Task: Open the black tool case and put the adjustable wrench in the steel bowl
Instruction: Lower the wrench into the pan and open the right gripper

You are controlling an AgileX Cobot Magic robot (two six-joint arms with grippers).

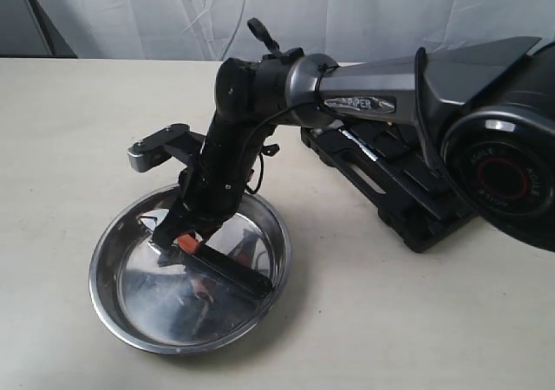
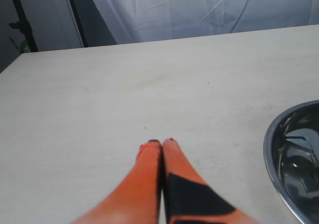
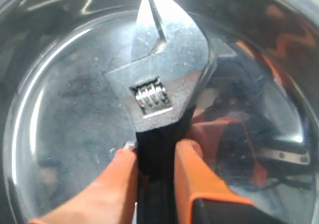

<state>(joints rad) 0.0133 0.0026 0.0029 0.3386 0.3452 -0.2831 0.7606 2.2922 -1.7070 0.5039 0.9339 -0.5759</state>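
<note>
Your right gripper is pinching the adjustable wrench by the black handle just behind the silver head, with an orange finger on each side and no gap showing. In the exterior view, that gripper is down inside the steel bowl, and the wrench handle runs across the floor toward the near rim. It looks to be resting there, but you can't tell whether the head is down or just above the metal. The task is close to done, with only the release and the retreat left, and the risks are in those two moves. If the head is off the floor when you let go, it will drop, ring and slide on the polished slope. Open too little and a pad may catch the handle and drag the wrench up the wall as you lift. The bowl sits loose on the table, so a nudge from the fingers or wrist against the rim could make it skid or tip, and your path out passes over the rim. Behind the arm, the black tool case appears to lie open, near enough for a wide swing back to clip it. Your left gripper is pressed together on nothing, over bare table beside the bowl's edge; keep it there.
</note>
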